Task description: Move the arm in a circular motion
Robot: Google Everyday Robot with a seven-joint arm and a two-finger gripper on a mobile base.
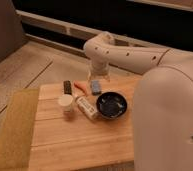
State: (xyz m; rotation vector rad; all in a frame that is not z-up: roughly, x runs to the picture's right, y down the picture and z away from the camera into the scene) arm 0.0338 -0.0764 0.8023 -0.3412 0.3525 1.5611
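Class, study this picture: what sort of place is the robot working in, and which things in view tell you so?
Probably an indoor test or kitchen-style workspace. A wooden table holds a dark bowl, a white cup and a tipped bottle, with a wood-plank floor behind. The arm reaches over the table's far edge; its gripper is visible.

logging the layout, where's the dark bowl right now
In the camera view the dark bowl sits right of centre on the wooden table, beside the white bottle. The gripper hangs behind it, near the table's far edge.
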